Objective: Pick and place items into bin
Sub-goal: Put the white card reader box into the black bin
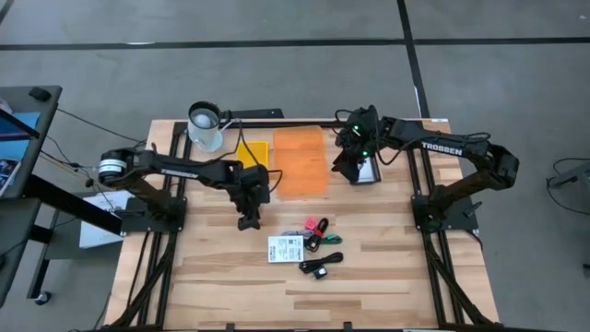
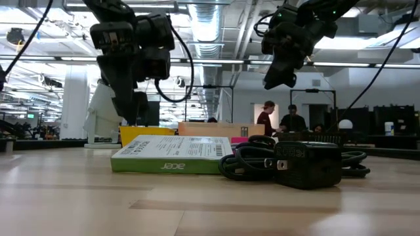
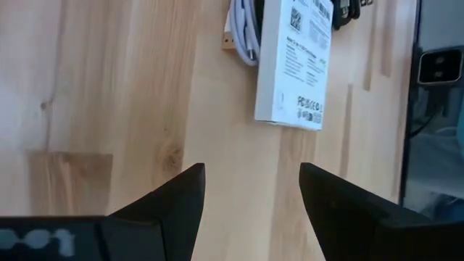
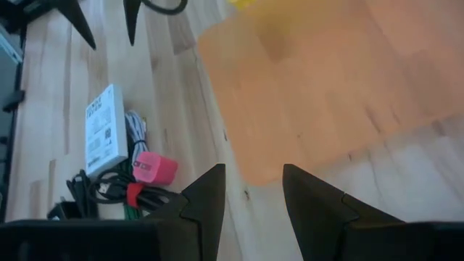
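The items lie in a cluster at the table's middle front. They are a white box with printed labels (image 1: 286, 249) (image 3: 293, 65) (image 2: 174, 154), a red-pink piece (image 1: 311, 224) (image 4: 154, 168), green and black cables (image 1: 323, 240), and a small black block (image 1: 320, 270) (image 2: 305, 164). The orange bin (image 1: 301, 161) (image 4: 326, 80) rests flat farther back. My left gripper (image 1: 249, 221) (image 3: 252, 168) hangs open above bare wood, left of the white box, tilted down. My right gripper (image 1: 355, 171) (image 4: 254, 168) hovers open over the bin's right near corner. Neither has anything between its fingers.
A yellow bin lies left of the orange bin. A clear jug (image 1: 205, 124) stands at the back left. Bare wood stretches along the table's front and right. People (image 2: 269, 118) stand in the room far behind the table.
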Motion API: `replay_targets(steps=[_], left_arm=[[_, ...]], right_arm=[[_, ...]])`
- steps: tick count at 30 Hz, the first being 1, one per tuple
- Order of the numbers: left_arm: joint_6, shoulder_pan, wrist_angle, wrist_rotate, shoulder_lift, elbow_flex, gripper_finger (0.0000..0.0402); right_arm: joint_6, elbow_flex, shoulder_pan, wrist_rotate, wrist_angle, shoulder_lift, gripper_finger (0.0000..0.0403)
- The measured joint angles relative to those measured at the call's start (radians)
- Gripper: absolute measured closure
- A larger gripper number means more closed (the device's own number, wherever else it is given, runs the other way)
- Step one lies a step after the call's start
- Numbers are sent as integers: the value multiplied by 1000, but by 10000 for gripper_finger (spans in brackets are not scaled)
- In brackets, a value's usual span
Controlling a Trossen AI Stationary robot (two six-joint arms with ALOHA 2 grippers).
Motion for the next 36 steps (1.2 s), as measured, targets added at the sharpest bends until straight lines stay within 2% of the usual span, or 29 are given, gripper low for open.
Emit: replay_targets(steps=[10, 22, 36], left_arm=[[63, -17, 83, -36, 28, 0, 187], [94, -32, 89, -89, 29, 0, 187], [41, -37, 107, -73, 46, -1, 187]], right_arm=[[91, 0, 0, -1, 0, 0, 268], [159, 0, 4, -3, -2, 0, 269], [165, 0, 4, -3, -1, 0, 270]])
